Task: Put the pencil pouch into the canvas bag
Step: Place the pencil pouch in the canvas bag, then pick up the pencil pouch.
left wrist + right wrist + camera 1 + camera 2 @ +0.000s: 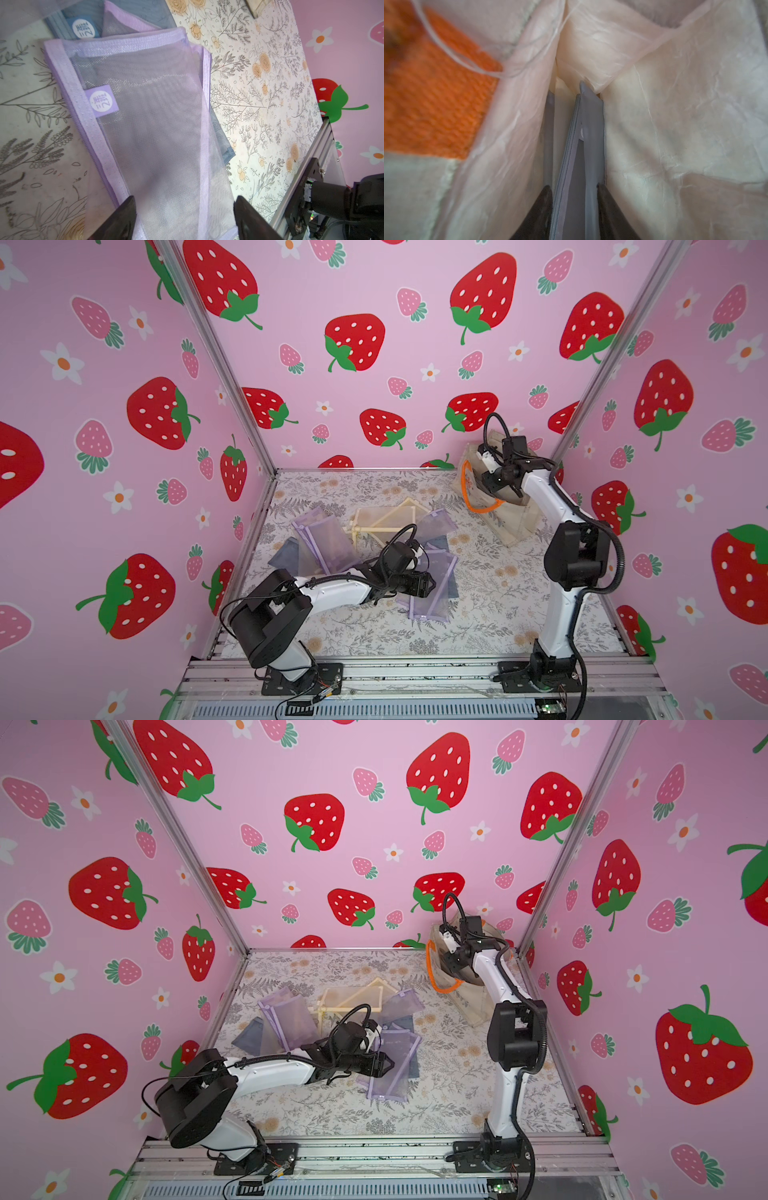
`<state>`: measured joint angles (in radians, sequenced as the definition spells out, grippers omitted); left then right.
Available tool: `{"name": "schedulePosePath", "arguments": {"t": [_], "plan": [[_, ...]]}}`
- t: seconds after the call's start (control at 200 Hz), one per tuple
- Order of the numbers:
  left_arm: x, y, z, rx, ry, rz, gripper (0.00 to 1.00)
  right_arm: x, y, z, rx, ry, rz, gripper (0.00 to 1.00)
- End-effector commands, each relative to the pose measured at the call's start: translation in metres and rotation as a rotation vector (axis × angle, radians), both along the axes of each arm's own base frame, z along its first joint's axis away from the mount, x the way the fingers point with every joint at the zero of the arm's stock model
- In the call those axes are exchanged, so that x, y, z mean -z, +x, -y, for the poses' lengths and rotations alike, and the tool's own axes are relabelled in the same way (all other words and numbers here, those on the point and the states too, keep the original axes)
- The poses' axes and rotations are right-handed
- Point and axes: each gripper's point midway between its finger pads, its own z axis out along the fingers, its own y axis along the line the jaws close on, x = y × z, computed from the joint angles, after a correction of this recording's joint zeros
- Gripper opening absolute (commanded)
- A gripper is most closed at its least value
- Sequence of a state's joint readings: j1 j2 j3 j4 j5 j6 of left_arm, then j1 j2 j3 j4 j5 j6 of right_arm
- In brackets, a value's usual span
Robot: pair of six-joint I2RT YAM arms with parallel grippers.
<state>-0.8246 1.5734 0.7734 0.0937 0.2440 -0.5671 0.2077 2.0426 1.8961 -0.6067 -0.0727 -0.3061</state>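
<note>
Right wrist view: the grey pencil pouch point(589, 128) stands on edge deep inside the canvas bag point(675, 104), zipper side showing, with cream lining close on both sides. The right gripper point(573, 186) has a dark finger on each side of the pouch. The fingers are set apart and opening, letting go of it. An orange handle point(436, 93) crosses the bag's rim beside it.

In both top views the bag point(517, 522) point(469, 1002) sits in the far right corner of the floral table cover point(490, 605). The right arm point(557, 531) rises from the front rail, bends at the elbow and dips its wrist into the bag's mouth.

Well apart from the bag, mid-table, lies a loose heap of cream pouches point(390, 518), a grey-blue pouch point(145, 12) and several purple mesh pouches point(155, 124). The left arm point(332, 591) reaches low across the table, and the left gripper point(185, 220) hangs over the purple mesh, jaws spread wide, holding nothing.
</note>
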Motion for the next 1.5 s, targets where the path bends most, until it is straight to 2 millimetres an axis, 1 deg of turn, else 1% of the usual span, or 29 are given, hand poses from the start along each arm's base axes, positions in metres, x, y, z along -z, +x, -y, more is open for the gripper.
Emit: {"name": "schedulePosePath", "arguments": {"t": [0.0,0.065,0.13,0.18,0.255,0.355,0.44,0.49,0.53,0.565,0.585,0.645,0.75,0.84,0.931,1.026,1.111,1.266,1.351,1.491], "plan": [[-0.003,0.001,-0.001,-0.008,-0.016,0.016,0.76,-0.04,-0.013,-0.002,0.025,0.07,0.039,0.37],[-0.004,0.001,-0.002,-0.009,-0.018,0.015,0.76,-0.044,-0.015,-0.002,0.045,0.093,0.035,0.31],[-0.004,0.0,-0.003,-0.007,-0.016,0.016,0.76,-0.051,-0.018,-0.003,0.054,0.116,0.028,0.3],[-0.006,0.0,-0.006,-0.014,-0.013,0.023,0.76,-0.059,-0.025,-0.006,0.052,0.139,0.021,0.31],[-0.008,0.0,-0.01,-0.019,-0.005,0.028,0.77,-0.072,-0.039,-0.009,0.059,0.168,0.02,0.38],[-0.007,0.0,-0.017,-0.03,0.014,0.025,0.77,-0.09,-0.066,-0.014,0.065,0.193,0.05,0.42],[-0.003,0.0,-0.025,-0.046,0.032,0.017,0.76,-0.107,-0.094,-0.019,0.056,0.222,0.091,0.47],[0.0,0.0,-0.03,-0.057,0.032,0.005,0.75,-0.112,-0.114,-0.026,0.04,0.241,0.091,0.5],[0.004,0.0,-0.033,-0.064,0.027,-0.009,0.73,-0.112,-0.131,-0.033,0.017,0.243,0.084,0.51],[0.006,0.0,-0.034,-0.068,0.017,-0.023,0.73,-0.108,-0.147,-0.039,0.002,0.239,0.069,0.51],[0.007,0.001,-0.035,-0.071,0.009,-0.031,0.72,-0.105,-0.156,-0.043,-0.011,0.242,0.057,0.55],[0.011,0.003,-0.038,-0.085,0.002,-0.049,0.71,-0.094,-0.186,-0.054,-0.046,0.264,0.021,0.59],[0.013,0.005,-0.038,-0.094,-0.011,-0.062,0.68,-0.066,-0.235,-0.069,-0.091,0.346,-0.073,0.64],[0.013,0.006,-0.034,-0.091,-0.026,-0.073,0.65,-0.033,-0.273,-0.083,-0.124,0.424,-0.182,0.7],[0.013,0.007,-0.031,-0.098,-0.037,-0.078,0.62,0.005,-0.298,-0.091,-0.115,0.48,-0.28,0.71],[0.017,0.009,-0.031,-0.115,-0.039,-0.089,0.6,0.044,-0.311,-0.1,-0.101,0.558,-0.366,0.71],[0.02,0.01,-0.029,-0.121,-0.05,-0.1,0.58,0.065,-0.316,-0.11,-0.104,0.613,-0.419,0.7],[0.028,0.011,-0.027,-0.136,-0.057,-0.124,0.57,0.09,-0.314,-0.122,-0.111,0.604,-0.455,0.69],[0.031,0.011,-0.024,-0.137,-0.064,-0.132,0.55,0.105,-0.311,-0.123,-0.1,0.587,-0.471,0.68],[0.035,0.011,-0.021,-0.141,-0.072,-0.143,0.53,0.124,-0.308,-0.129,-0.097,0.583,-0.504,0.66]]}}
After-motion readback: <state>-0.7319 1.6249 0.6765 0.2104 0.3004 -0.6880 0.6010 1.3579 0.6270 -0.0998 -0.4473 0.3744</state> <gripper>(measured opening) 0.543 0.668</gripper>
